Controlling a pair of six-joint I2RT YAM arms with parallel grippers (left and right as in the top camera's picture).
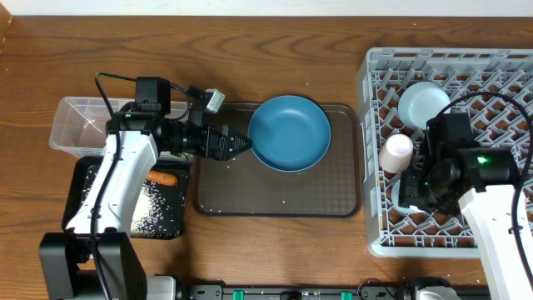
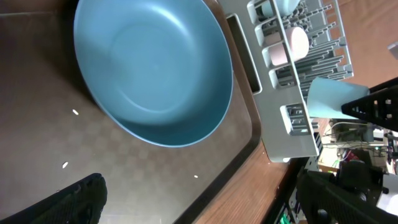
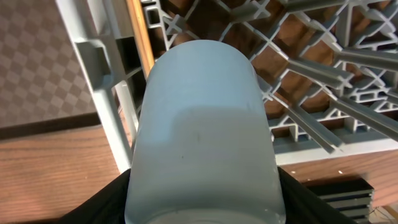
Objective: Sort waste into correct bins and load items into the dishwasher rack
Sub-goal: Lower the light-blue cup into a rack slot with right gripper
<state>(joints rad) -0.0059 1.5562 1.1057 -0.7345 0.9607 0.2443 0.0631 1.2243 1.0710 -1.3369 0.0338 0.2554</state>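
The large round blue plate (image 1: 290, 133) (image 2: 155, 68) lies on the brown serving tray (image 1: 279, 204). My left gripper (image 1: 240, 144) (image 2: 202, 208) is open just left of the plate's rim, with nothing between its fingers (image 2: 81, 199). My right gripper (image 3: 202, 208) is shut on the light blue cup (image 3: 202, 124) (image 2: 333, 96), holding it over the near-left corner of the dishwasher rack (image 1: 375, 167) (image 3: 106, 74). In the rack stand a white bowl (image 1: 423, 104) and a pinkish-white cup (image 1: 396, 152) (image 2: 289, 46). From overhead the right arm (image 1: 445, 162) hides part of the blue cup.
A clear tub (image 1: 79, 125) sits at the far left. In front of it a black tray (image 1: 166, 225) holds an orange carrot (image 1: 162, 177) and scattered rice. A few rice grains (image 2: 74, 112) lie on the brown tray.
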